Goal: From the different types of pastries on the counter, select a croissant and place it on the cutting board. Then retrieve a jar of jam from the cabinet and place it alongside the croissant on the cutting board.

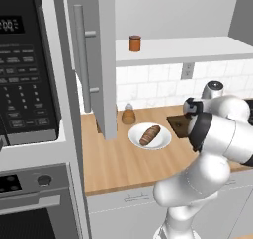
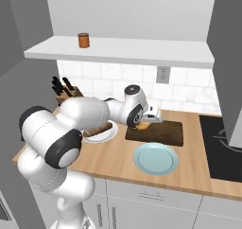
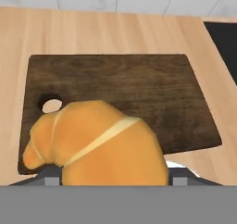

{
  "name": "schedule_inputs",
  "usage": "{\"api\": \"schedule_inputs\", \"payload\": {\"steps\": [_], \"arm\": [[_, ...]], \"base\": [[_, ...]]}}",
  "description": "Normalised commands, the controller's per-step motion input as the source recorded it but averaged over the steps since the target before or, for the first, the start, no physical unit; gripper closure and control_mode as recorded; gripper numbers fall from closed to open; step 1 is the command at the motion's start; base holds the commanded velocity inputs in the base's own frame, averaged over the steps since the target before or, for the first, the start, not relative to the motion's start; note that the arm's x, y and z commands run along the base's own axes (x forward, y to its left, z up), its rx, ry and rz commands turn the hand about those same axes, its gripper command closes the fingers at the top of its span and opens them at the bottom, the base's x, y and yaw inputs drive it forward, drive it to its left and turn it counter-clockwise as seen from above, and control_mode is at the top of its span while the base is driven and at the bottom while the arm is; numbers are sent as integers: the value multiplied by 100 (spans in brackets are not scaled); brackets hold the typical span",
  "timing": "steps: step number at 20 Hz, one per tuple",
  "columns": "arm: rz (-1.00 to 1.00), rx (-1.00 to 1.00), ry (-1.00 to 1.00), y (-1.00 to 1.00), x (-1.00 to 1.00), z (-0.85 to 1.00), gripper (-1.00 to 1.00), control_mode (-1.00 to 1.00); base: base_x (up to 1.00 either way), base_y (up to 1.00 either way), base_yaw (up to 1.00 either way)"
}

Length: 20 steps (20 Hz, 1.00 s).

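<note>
While the brown roll (image 2: pixel 100 129) lies on the white plate (image 2: pixel 106 136) at the left, the end effector (image 2: pixel 144 124) grasps the croissant (image 3: pixel 99 142) over the left end of the cutting board (image 2: pixel 163 133) on the table (image 2: pixel 118 164). Near the board sits a teal plate (image 2: pixel 156 159). High on the cabinet shelf (image 2: pixel 142 50) stands the jar of jam (image 2: pixel 84 40).

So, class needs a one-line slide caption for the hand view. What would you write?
The gripper holds the croissant just above the near-left part of the cutting board on the counter.
</note>
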Motion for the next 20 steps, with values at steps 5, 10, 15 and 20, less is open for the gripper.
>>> {"api": "schedule_inputs", "payload": {"steps": [5, 10, 15, 20], "arm": [[7, 0, -3, 10, 42, -1, 100, -100], [9, 0, 0, 29, 18, -38, 100, -100], [9, 0, 0, 7, 10, -40, 100, -100], [5, 0, -1, 0, 17, -5, 100, -100]], "base": [[0, 0, 0], [0, 0, 0], [0, 0, 0], [0, 0, 0]]}}
